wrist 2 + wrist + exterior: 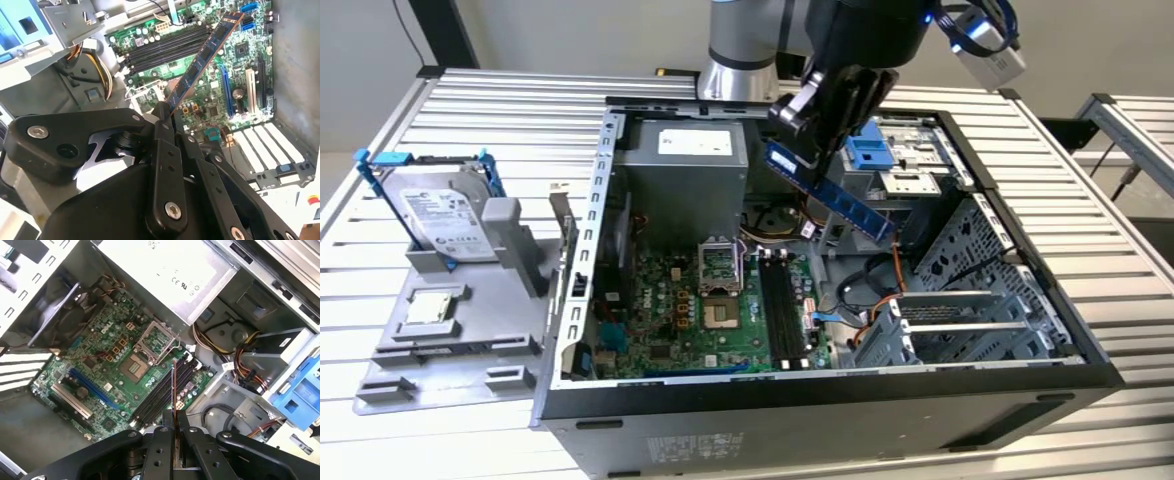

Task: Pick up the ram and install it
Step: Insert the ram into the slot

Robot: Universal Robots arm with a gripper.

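Observation:
The ram (843,197), a long blue stick with black chips, hangs tilted in the air above the open computer case. My gripper (809,140) is shut on its upper end. In the second wrist view the ram (202,60) sticks out from between the black fingers (164,131) towards the green motherboard (235,60). The first wrist view looks along the ram's thin edge (173,390), which stands at an angle to the black memory slots (159,399). Those slots (782,308) lie beside the processor socket (720,312), well below the stick.
A silver power supply (687,165) fills the case's far corner, and a drive cage (947,320) with orange cables sits on the exterior view's right. A hard drive with blue rails (447,215) stands in a grey fixture (447,350) outside the case.

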